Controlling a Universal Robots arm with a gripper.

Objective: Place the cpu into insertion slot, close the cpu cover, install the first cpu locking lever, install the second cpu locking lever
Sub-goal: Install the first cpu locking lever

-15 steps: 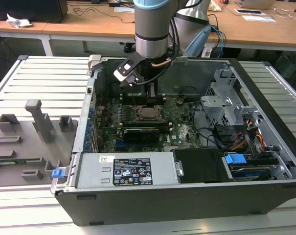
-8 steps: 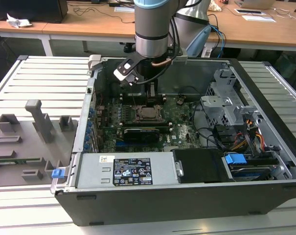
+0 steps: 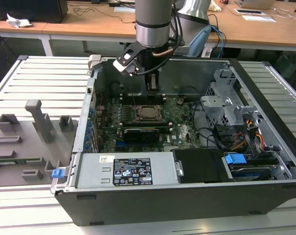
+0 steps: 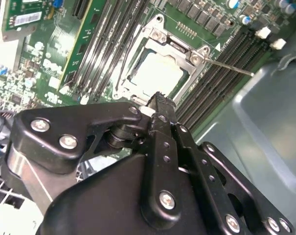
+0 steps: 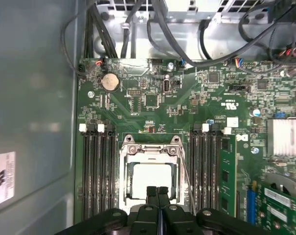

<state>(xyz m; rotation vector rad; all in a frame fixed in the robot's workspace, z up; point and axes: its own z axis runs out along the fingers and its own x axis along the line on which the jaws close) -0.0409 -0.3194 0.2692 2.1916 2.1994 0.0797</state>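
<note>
The cpu (image 5: 150, 176) lies in the insertion slot (image 3: 148, 113) on the green board, its pale face showing in both wrist views (image 4: 155, 73). The cpu cover (image 5: 150, 149) lies flat over it as a silvery frame (image 4: 196, 58). A thin wire locking lever (image 4: 231, 66) sticks out from the socket's corner and runs along one side of the socket (image 5: 187, 181). My gripper (image 3: 153, 98) hangs just above the socket's far edge. Its black fingers (image 5: 157, 192) are pressed together with nothing between them, the tip (image 4: 160, 98) over the cover's rim.
Long black memory slots (image 5: 99, 171) flank the socket. A black card (image 3: 140, 133) lies in front of it. The case walls, the power supply (image 3: 128, 171), the drive cage (image 3: 226, 103) and cables (image 5: 187, 49) close in. A grey fixture plate (image 3: 25, 142) lies outside, at the exterior view's left.
</note>
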